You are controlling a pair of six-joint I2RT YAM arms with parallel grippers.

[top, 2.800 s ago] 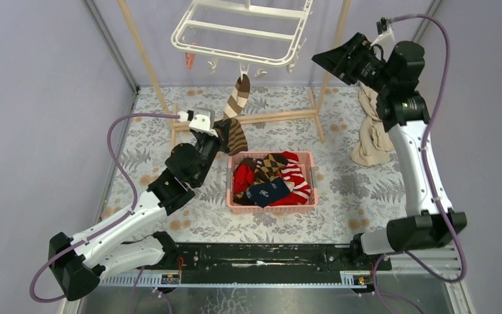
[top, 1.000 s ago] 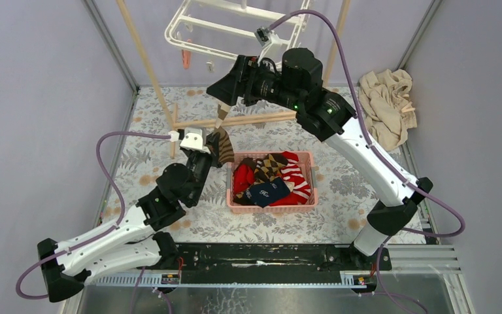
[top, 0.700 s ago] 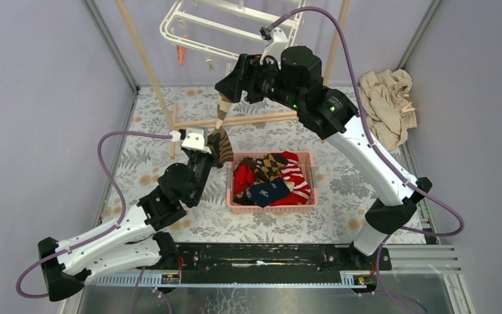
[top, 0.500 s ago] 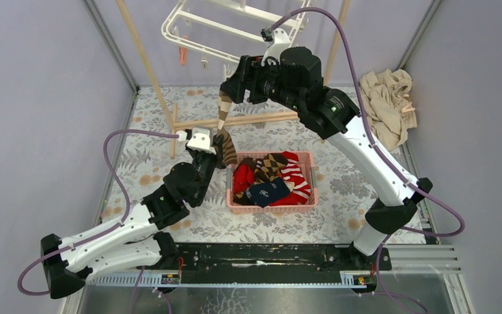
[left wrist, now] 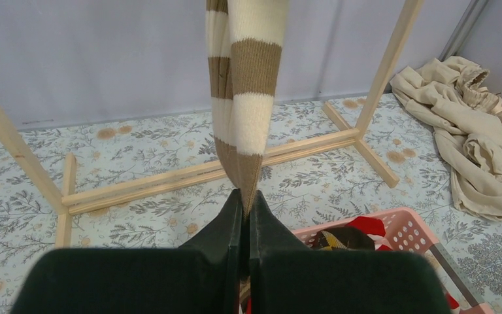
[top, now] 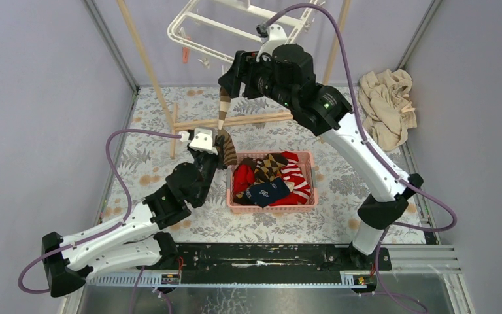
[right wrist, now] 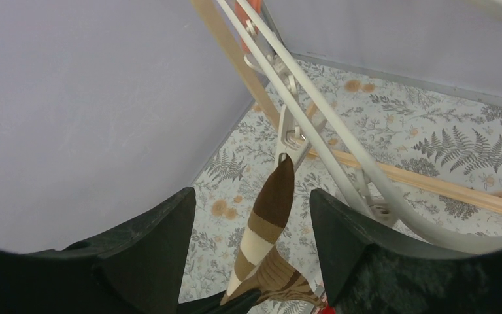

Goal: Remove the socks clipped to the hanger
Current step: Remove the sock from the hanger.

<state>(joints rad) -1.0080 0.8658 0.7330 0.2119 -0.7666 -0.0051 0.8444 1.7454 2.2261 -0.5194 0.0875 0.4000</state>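
Observation:
A brown, tan and cream striped sock hangs taut from a white clip of the white hanger; it shows in the left wrist view and the right wrist view. My left gripper is shut on the sock's lower end, just left of the pink basket. My right gripper is open, high up by the hanger, its fingers either side of the sock's clipped top without touching it. An orange clip dangles from the hanger's left side.
The pink basket holds several socks in red, navy and argyle. A wooden pole frame stands behind it, one pole at left. A beige cloth lies crumpled at the right wall. Grey walls close both sides.
My right arm swung from the far right over to the hanger and now brackets the sock's top. My left gripper kept its hold and shifted slightly toward the near side. The hanger has tilted.

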